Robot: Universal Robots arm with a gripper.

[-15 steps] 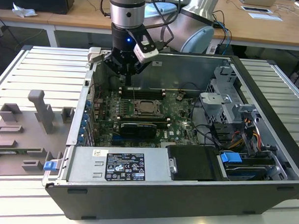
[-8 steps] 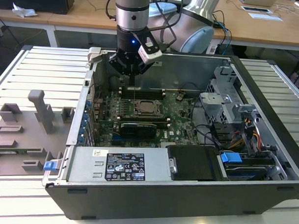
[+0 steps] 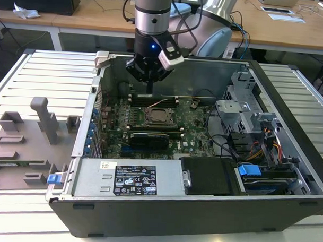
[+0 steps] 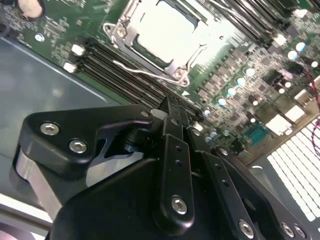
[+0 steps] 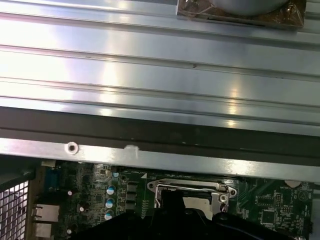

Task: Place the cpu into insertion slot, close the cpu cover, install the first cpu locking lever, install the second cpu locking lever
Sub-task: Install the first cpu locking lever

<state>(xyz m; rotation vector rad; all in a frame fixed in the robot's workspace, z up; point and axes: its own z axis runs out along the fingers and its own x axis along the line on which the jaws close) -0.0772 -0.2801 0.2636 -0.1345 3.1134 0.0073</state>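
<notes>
We see the tool (image 3: 150, 73) hanging above the open computer case (image 3: 287, 157), over the far part of the green motherboard (image 3: 193, 125), just beyond the insertion slot (image 3: 160, 118). In the second wrist view its dark fingers (image 4: 172, 125) look drawn together with nothing between them; we judge the tool shut and empty.

The cpu (image 4: 167, 30) lies in the slot already: its pale metal top shows through the cut-out of the cpu cover (image 4: 192, 62), which rests flat around it. So the first two steps look done. What we take for a locking lever (image 4: 140, 72), a thin bright wire bar, runs along one side of the socket in the second wrist view; whether it is hooked under its catch we cannot tell. In the first wrist view the socket rim shows just past the tool's black body.

By our judgement the step in hand is the levers. The next move calls for bringing the closed fingertips down beside the socket onto the free end of a lever, pressing it down and sideways under its hook, with a fine aim, since memory slots and small capacitors crowd close around it.

The case sits in the middle of the ribbed metal worktop (image 3: 41, 69), with grey fixtures (image 3: 42, 117) near the edge at the exterior view's left.
</notes>
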